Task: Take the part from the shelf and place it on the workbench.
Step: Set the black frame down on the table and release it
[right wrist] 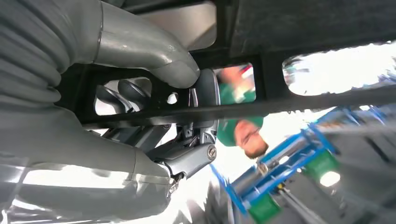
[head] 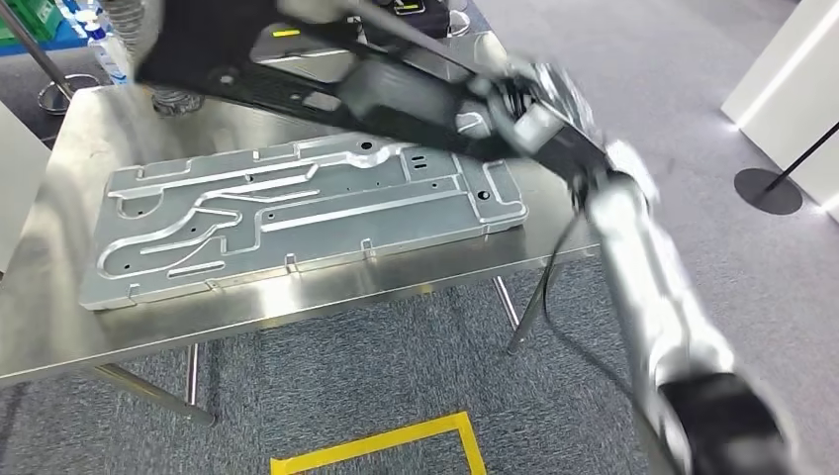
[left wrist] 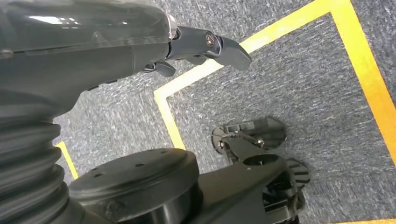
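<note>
While our right hand point(head: 495, 104) grips the black part point(head: 297, 69) above the workbench's point(head: 59, 317) far edge, our left hand point(left wrist: 205, 46) hangs empty, fingers apart, over carpet point(left wrist: 280, 93)

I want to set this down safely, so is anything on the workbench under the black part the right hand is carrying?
Yes. A large grey metal plate lies flat across the workbench, below the black part held by the right hand.
</note>
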Available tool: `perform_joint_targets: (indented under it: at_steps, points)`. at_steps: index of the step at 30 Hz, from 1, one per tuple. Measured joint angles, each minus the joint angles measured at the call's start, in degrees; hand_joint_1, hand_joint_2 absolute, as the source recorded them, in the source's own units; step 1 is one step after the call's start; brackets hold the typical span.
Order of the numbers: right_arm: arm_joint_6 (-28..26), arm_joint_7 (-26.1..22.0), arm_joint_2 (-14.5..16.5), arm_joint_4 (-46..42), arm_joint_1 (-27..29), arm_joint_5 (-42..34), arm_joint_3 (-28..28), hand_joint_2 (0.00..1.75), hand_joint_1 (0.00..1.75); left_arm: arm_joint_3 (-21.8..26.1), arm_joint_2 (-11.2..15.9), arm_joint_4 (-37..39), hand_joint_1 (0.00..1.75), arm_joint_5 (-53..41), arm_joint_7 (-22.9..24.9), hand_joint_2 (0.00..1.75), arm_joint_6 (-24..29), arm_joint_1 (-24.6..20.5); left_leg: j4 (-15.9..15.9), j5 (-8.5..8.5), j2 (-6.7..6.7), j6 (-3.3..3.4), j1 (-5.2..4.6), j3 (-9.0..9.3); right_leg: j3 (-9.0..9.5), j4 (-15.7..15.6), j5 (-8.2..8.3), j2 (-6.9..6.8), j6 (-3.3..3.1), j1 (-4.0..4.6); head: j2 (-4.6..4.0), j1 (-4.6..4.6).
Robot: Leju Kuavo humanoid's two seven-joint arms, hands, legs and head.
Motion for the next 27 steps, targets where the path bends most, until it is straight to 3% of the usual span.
perform_joint_targets:
  at_steps: [1, 3, 4, 5, 6, 9, 11, 14, 16, 18, 20, 21, 22, 24, 25, 27]
  points:
    - [-1.4, 0.1, -0.4, 4.4, -4.4, 3.2, 2.7, 1.75, 1.75, 0.0, 0.1, 0.0, 0.0, -0.1, 0.0, 1.75, 0.0, -0.1, 2.3, -1.06, -0.06, -0.41, 0.18, -1.14, 0.4, -0.2, -0.11, -0.11, -0.22, -0.21, 0.0, -0.01]
    - [-2.5, 0.0, -0.8, 10.9, -10.4, 5.4, 6.7, 1.75, 1.75, -0.1, 0.1, 0.0, 0.0, -0.3, -0.1, 1.75, 0.0, -0.1, 9.6, -3.62, -0.12, -1.12, 0.92, -5.14, 1.05, -0.3, -0.63, -0.47, -0.46, -0.2, 0.0, -0.01]
    - [-2.8, 0.0, -0.9, 13.4, -12.3, 5.6, 8.2, 1.75, 1.75, -0.1, 0.1, 0.0, 0.0, -0.3, -0.1, 1.75, 0.0, 0.1, 13.0, -4.27, -0.11, -1.41, 1.3, -7.28, 1.35, -0.3, -0.95, -0.57, -0.46, -0.21, 0.0, -0.01]
    - [-3.1, -0.1, -0.9, 15.4, -13.6, 5.8, 9.3, 1.75, 1.75, -0.1, 0.1, 0.0, 0.0, -0.4, -0.1, 1.75, 0.0, 0.2, 14.7, -3.89, -0.09, -1.65, 1.63, -8.72, 1.72, -0.2, -1.3, -0.63, -0.4, -0.24, 0.0, -0.01]
    - [-3.3, -0.1, -0.9, 17.1, -14.5, 5.9, 10.3, 1.75, 1.75, -0.1, 0.1, 0.0, 0.0, -0.4, -0.1, 1.75, 0.0, 0.2, 14.2, -2.35, -0.07, -1.83, 1.93, -9.15, 2.16, -0.2, -1.7, -0.63, -0.28, -0.31, 0.0, -0.01]
    - [-3.7, -0.1, -1.2, 20.5, -16.1, 6.2, 12.1, 1.75, 1.75, -0.1, 0.1, 0.0, 0.0, -0.5, -0.2, 1.75, 0.0, 0.3, 4.2, 4.97, 0.02, -2.11, 2.35, -6.02, 3.54, 0.0, -3.04, -0.51, 0.43, -0.6, 0.0, -0.01]
    - [-4.3, 0.6, -1.5, 22.3, -17.5, 8.4, 13.6, 1.75, 1.75, -0.1, 0.1, 0.1, 0.0, -0.5, -0.2, 1.75, 0.0, 0.3, 0.0, 5.95, 0.03, -1.83, 2.12, -4.4, 3.42, 0.1, -3.35, -0.25, 1.11, -0.6, 0.0, 0.0]
    - [-5.8, 2.5, -1.6, 26.1, -20.7, 15.6, 17.8, 1.75, 1.75, -0.1, 0.1, 0.1, 0.0, -0.7, -0.3, 1.75, 0.3, 0.1, -1.2, 5.07, -0.04, -0.88, 1.89, -4.11, 2.87, 0.0, -3.41, -0.08, 2.04, -0.79, 0.0, 0.01]
    - [-7.1, 3.3, -1.5, 29.9, -23.0, 19.5, 21.4, 0.87, 0.87, -0.1, 0.1, 0.1, 0.0, -0.9, -0.4, 1.75, 0.8, -0.1, -1.8, 5.13, -0.13, -0.15, 1.91, -3.76, 1.81, 2.2, -4.8, -0.27, 2.3, -0.84, 0.0, 0.01]
    - [-7.8, 3.7, -1.2, 33.7, -24.3, 21.3, 24.9, 0.0, 0.0, -0.1, 0.0, 0.1, 0.0, -1.1, -0.2, 1.75, 1.3, -0.2, -2.0, 5.0, -0.27, 0.41, 1.83, -3.4, -1.72, 9.0, -7.54, -0.39, 2.24, -0.66, 0.0, 0.02]
    - [-7.9, 4.0, -0.6, 37.1, -24.1, 21.2, 27.5, 0.0, 0.0, -0.1, -0.1, 0.1, 0.0, -1.4, 0.4, 1.75, 1.8, -0.3, -2.0, 4.7, -0.48, 0.78, 1.67, -2.97, -5.73, 15.5, -8.91, -0.4, 2.28, -0.55, 0.0, 0.02]
    - [-7.9, 4.0, -0.3, 38.6, -23.6, 20.8, 28.4, 0.0, 0.0, -0.2, -0.2, 0.1, 0.0, -1.6, 0.8, 1.31, 2.1, -0.3, -1.9, 4.5, -0.64, 0.88, 1.62, -2.7, -6.59, 16.2, -8.11, -0.41, 2.28, -0.54, 0.0, 0.02]
    - [-8.0, 4.0, -0.1, 40.0, -23.2, 20.0, 28.9, 0.0, 0.0, -0.2, -0.3, 0.1, 0.0, -1.6, 1.0, 0.87, 2.3, -0.3, -1.8, 4.26, -0.82, 0.91, 1.58, -2.43, -6.36, 14.6, -6.31, -0.41, 2.2, -0.53, 0.0, 0.02]
    - [-8.2, 4.2, 0.3, 42.0, -23.0, 18.1, 29.3, 0.0, 0.0, -0.2, -0.4, 0.1, 0.0, -1.2, 1.2, 0.0, 2.6, -0.3, -1.4, 3.71, -1.11, 0.76, 1.49, -1.98, -3.59, 7.0, -1.66, -0.41, 1.78, -0.43, 0.0, 0.02]
    - [-8.2, 4.5, 0.5, 42.9, -23.3, 16.9, 29.3, 0.0, 0.0, -0.2, -0.4, 0.1, 0.0, -1.0, 1.2, 0.0, 2.5, -0.3, -1.2, 3.45, -1.2, 0.58, 1.35, -1.88, -2.21, 3.5, -0.18, -0.4, 1.54, -0.28, 0.0, 0.02]
    - [-8.2, 5.2, 1.0, 44.3, -24.2, 14.3, 28.9, 0.0, 0.0, -0.1, -0.5, 0.1, 0.0, -0.8, 1.4, 0.0, 2.4, -0.2, -1.1, 3.1, -1.22, 0.13, 1.24, -1.83, -1.0, 0.5, 0.51, -0.3, 1.16, 0.1, 0.0, 0.01]
